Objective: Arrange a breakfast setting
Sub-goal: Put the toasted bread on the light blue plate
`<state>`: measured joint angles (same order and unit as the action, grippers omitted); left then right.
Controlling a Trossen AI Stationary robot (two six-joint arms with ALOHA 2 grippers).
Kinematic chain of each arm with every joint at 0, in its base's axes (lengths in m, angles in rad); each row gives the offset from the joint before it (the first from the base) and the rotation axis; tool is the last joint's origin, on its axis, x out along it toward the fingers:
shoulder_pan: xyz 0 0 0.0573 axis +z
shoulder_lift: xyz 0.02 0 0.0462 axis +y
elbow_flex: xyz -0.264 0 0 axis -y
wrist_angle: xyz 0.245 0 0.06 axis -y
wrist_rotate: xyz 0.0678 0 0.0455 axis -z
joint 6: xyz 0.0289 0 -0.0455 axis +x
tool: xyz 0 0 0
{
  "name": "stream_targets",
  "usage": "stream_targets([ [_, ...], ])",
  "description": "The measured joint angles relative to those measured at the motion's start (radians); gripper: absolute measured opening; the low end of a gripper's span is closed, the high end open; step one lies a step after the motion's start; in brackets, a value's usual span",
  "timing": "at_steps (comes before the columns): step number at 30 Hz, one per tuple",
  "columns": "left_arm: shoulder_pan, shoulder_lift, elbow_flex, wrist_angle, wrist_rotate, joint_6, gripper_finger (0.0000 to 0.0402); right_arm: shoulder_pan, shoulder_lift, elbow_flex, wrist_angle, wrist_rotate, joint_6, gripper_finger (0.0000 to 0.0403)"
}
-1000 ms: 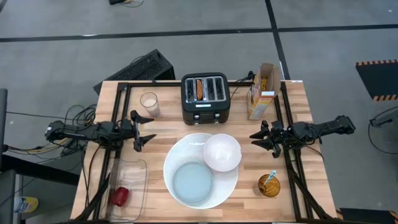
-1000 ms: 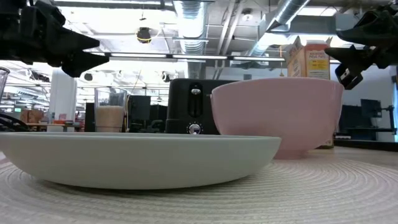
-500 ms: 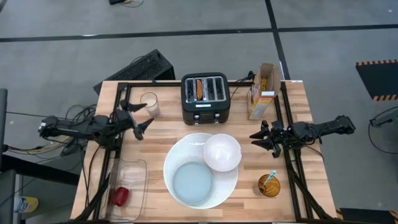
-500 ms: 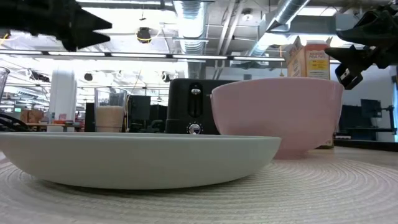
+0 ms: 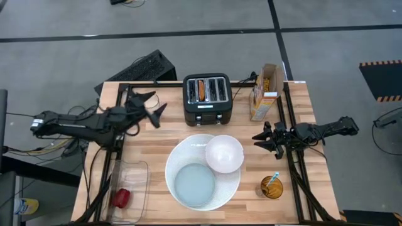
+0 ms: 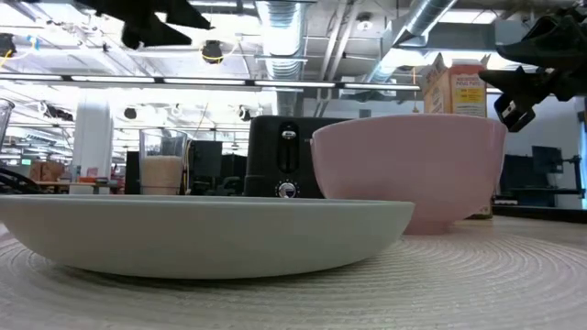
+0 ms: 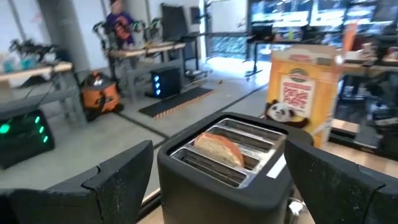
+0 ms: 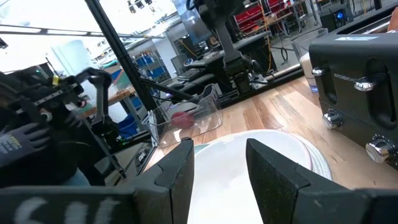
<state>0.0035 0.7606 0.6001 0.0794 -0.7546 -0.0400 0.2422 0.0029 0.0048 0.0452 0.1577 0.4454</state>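
A round tan bagel [image 5: 200, 90] stands in the second-from-left slot of the black toaster [image 5: 207, 99]; it also shows in the left wrist view [image 7: 217, 147]. My left gripper [image 5: 152, 105] is open and empty, in the air left of the toaster, fingers pointing at it. A pale pink bowl [image 5: 224, 153] and a pale blue-grey plate [image 5: 195, 184] rest on the large white plate [image 5: 233, 183]. My right gripper [image 5: 262, 139] is open and empty, right of the bowl. A blue-handled spoon [image 5: 274, 177] stands in the amber cup [image 5: 272, 188]. A red food piece [image 5: 121, 198] lies in a clear container.
An open cereal box [image 5: 265, 92] stands right of the toaster at the far edge. The clear container [image 5: 132, 179] sits at the near left corner. A glass of pale drink [image 6: 162, 174] stands left of the toaster, under my left gripper. Bare wood lies between the toaster and the plate.
My left gripper has risen and gone toward the table's far edge and to the right, toward the toaster, and has turned to point at it. It has stayed open. My right arm has kept still.
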Motion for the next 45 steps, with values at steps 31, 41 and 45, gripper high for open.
stream_targets([
  [31, 0.247, 0.756, 0.401, 0.331, 0.123, -0.169, 0.0350, 0.000, 0.000, 0.000, 0.000, 0.000, 0.000, 0.0168],
  [41, 0.305, 0.885, 0.540, 0.192, 0.155, -0.211, 0.0350, 0.000, 0.000, 0.000, 0.000, 0.000, 0.000, 0.0168],
  [45, 0.334, 0.918, 0.557, 0.186, 0.214, -0.252, 0.0350, 0.000, 0.000, 0.000, 0.000, 0.000, 0.000, 0.0168],
])
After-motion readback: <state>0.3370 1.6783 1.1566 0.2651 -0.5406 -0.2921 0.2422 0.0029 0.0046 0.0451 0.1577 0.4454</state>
